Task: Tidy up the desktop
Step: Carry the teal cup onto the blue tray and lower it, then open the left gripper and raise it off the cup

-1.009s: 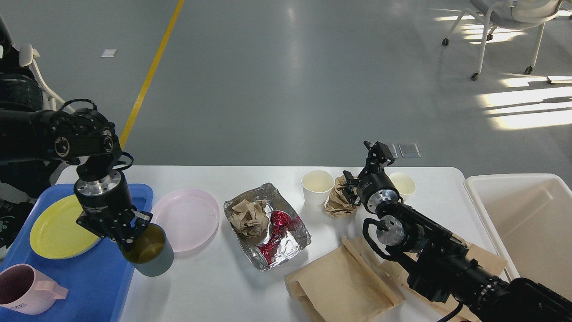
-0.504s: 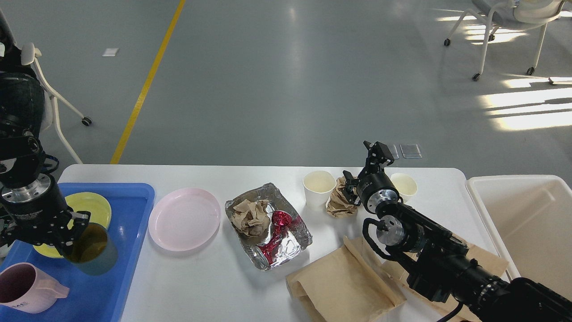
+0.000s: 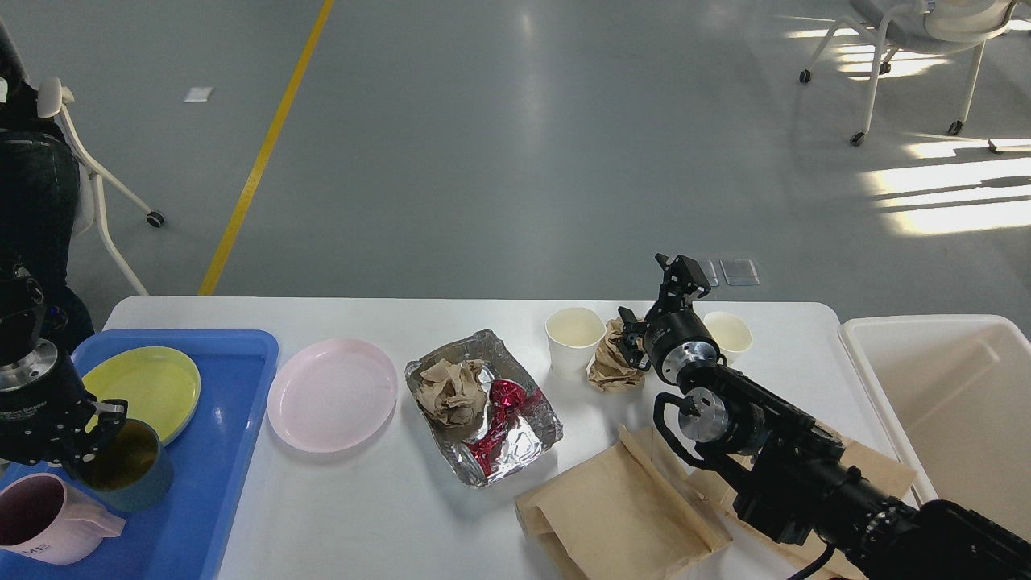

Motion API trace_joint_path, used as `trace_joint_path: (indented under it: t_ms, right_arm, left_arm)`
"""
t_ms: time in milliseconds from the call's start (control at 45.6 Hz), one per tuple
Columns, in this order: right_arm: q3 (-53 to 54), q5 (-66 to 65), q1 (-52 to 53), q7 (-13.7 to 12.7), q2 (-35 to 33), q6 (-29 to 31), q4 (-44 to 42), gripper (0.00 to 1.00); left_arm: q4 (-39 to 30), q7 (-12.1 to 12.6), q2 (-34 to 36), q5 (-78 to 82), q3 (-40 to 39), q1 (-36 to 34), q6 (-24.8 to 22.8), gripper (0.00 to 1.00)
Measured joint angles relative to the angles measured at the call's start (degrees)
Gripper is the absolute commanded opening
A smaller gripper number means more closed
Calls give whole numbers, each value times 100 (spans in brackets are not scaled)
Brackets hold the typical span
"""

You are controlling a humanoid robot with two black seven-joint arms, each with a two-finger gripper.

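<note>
The desk (image 3: 387, 515) took up the lower half of the head view, still pretty cluttered. Left gripper (image 3: 95, 441) was clamped on the rim of a dark teal cup (image 3: 129, 475), holding it low over the blue tray (image 3: 229, 419), just beside a pink mug (image 3: 44, 528) and in front of a yellow plate (image 3: 149, 385). Couldn't tell if the cup's base was touching the tray or not.

Right gripper (image 3: 656, 302) sat up near the back edge between a crumpled brown paper ball (image 3: 608, 362) and a small paper cup (image 3: 729, 334), with its fingers apart and nothing in them as far as I could see.

Left to sort: a pink plate (image 3: 332, 395), a foil tray (image 3: 482, 407) with crumpled paper and red wrapper in it, a taller paper cup (image 3: 573, 340), and brown paper bags (image 3: 620, 515) at the front. The off-white bin (image 3: 966, 403) sat at the right.

My guess on handling: the cup looked rigid and smooth, so a rim pinch could slip if it tilts. The paper and foil stuff is probably light and squashy, grab it anywhere. The plate would need a pinch at its edge.
</note>
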Motion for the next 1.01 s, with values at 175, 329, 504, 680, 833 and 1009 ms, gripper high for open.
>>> trace_joint_path:
  t_ms: [175,329,504,680,833,1009]
  right_arm:
    - [0,0,0,0,0,0,0,100]
    - [0,0,0,0,0,0,0,100]
    - [0,0,0,0,0,0,0,100]
    - [0,0,0,0,0,0,0,100]
    - [0,0,0,0,0,0,-1,100]
    - [0,0,0,0,0,0,-1,100]
  left_arm:
    - [53,5,-44,0,-178,119,1,2]
    - [78,6,-52,0,-313,253,1,3]
    - [150,10,-124,4,-332,381,1,5]
    - [299,10,-193,6,-332,491,1,10]
    - [336,10,-206,1,-338,505,1,17]
    - [344,2,-254,1,-338,506,1,25]
